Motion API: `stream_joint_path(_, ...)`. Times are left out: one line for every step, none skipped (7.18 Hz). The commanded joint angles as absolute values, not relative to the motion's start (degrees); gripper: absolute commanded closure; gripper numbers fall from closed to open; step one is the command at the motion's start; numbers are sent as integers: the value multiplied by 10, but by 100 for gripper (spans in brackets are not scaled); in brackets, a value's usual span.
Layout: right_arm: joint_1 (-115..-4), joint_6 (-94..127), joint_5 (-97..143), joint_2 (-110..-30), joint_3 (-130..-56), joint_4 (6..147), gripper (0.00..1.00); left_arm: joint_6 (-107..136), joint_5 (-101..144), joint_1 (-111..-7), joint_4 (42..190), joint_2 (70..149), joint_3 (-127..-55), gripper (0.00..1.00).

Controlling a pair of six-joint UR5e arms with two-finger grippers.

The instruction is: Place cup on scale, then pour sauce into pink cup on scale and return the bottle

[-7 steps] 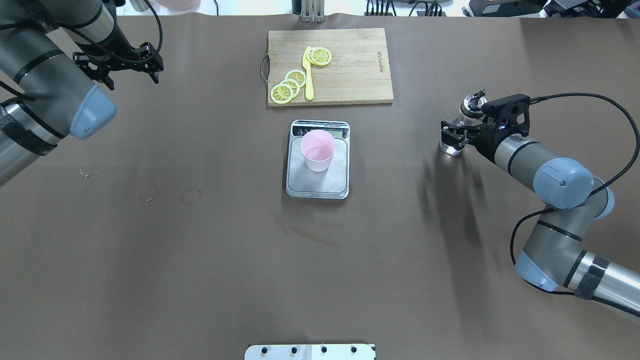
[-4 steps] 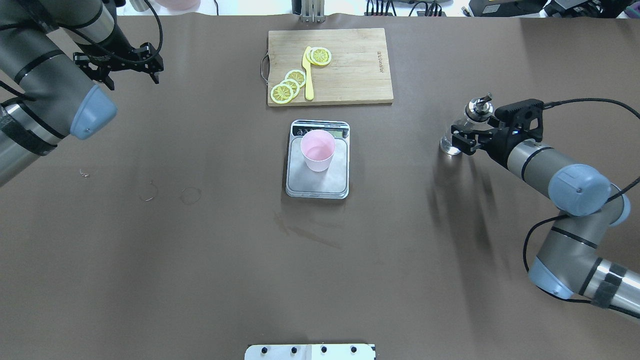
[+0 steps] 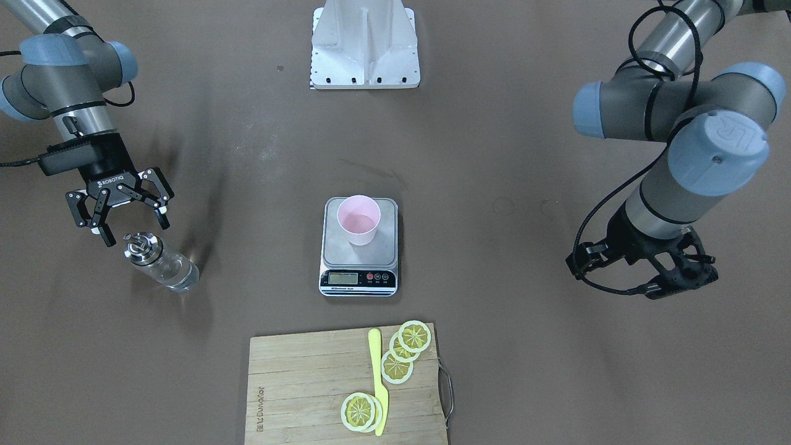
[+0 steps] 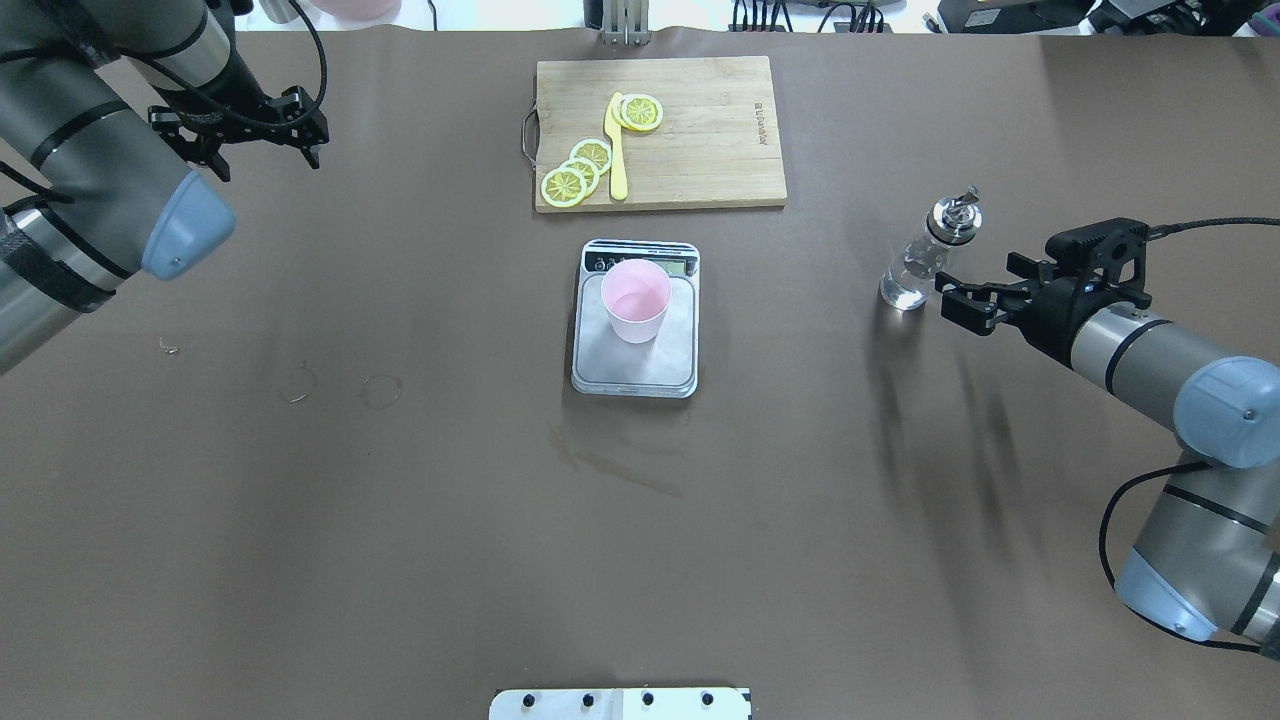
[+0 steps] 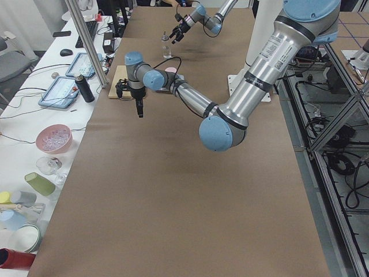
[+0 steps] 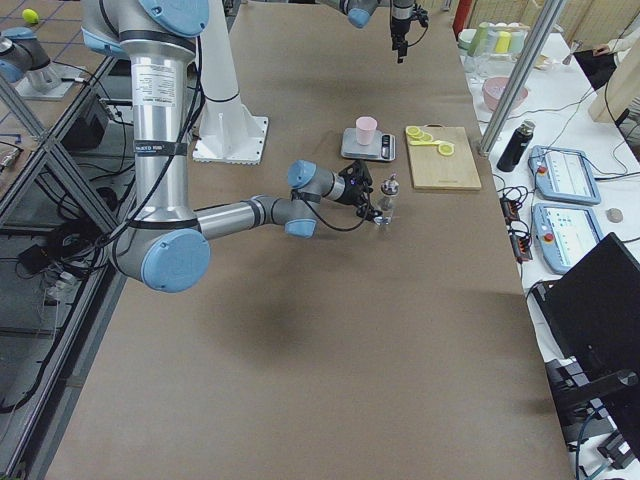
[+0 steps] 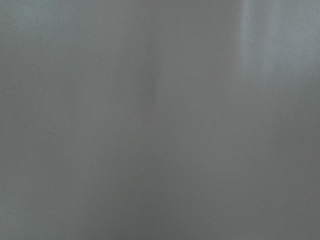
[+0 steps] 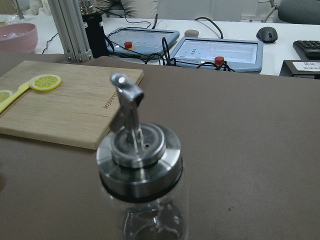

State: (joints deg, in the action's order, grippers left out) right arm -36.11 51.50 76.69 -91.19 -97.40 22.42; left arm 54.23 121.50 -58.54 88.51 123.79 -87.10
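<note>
**Hazards.** The right tool point(image 3: 137, 233) has its fingers spread wide and holds nothing. It sits just beside the bottle point(image 4: 920, 262), apart from the glass, with the fingertips at about cap height. The bottle stands upright and free on the counter point(image 4: 700, 520), well out to the robot's right of the scale point(image 4: 640, 365).

- My main concern is a fingertip clipping the metal pourer. The bottle is narrow and tall for its base, so a sideways drift of that arm could tip it. Liquid would then run out through the spout.
- Any sweep towards the scale could also jolt the cup point(image 4: 636, 300), which is light and stands loose on the platform.
- The left tool point(image 4: 240, 130) hangs far out on the robot's left of the scale. Its fingers are wide apart. I judge it no threat where it is.

**Containers.**

- The cup sits upright on the scale's platform, towards the display end. Its inside shows plain pink; you cannot confirm clear liquid in it from these views.
- The bottle is clear glass, and its fill level cannot be read.
- The scale's display is too small to read.
</note>
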Motion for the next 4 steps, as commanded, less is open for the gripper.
stream_joint_path(-360,520,805,-968,-1037,229,0,542,1215,-584,885,1236,-872,2)
stream_joint_path(-361,520,837,-1014,-1081,243,0,542,1216,-585,886,1236,-874,2)
stream_joint_path(-402,519,914,-1030,-1112,287,0,541,1216,-585,886,1235,-875,2)
stream_joint_path(-497,508,1037,-1021,-1127,344,0,542,1216,-585,885,1236,-876,2)
